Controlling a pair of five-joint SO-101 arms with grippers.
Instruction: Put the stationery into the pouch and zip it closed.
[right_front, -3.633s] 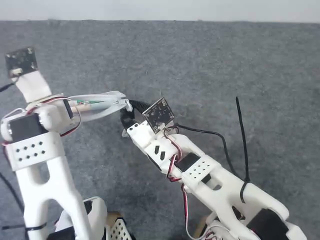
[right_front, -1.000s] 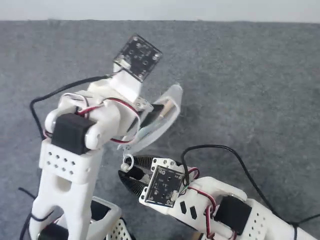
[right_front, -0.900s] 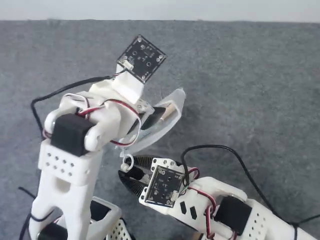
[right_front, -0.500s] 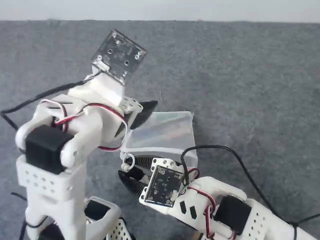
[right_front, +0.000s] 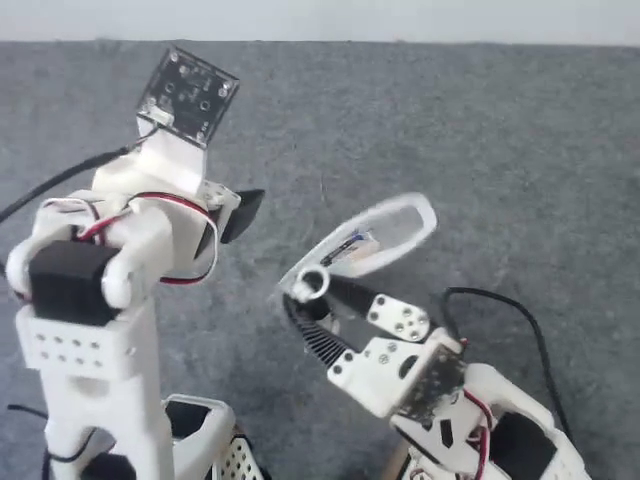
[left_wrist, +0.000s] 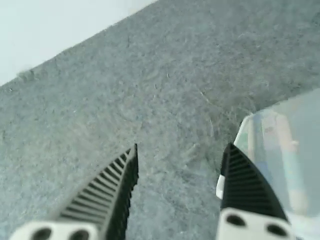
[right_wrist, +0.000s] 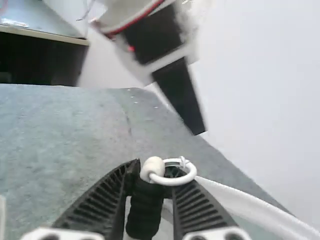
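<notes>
Your right gripper (right_wrist: 154, 180) has its fingers pinched tight on the zipper pull (right_wrist: 172, 180). The clear pouch (right_front: 378, 235) stands tilted from that grip over the grey desk (right_front: 520, 150), with stationery showing through it. Your left gripper (left_wrist: 183, 148) has its fingers spread wide on nothing, near the pouch but not touching it.

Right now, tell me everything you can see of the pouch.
The pouch is a clear, soft-looking plastic sleeve with a white edge, and stationery shows through its wall. A white ring pull sits at its near end. The right gripper is shut on that ring pull and seems to hold the pouch slanted above the grey table. The left gripper is open and apart from it.
</notes>
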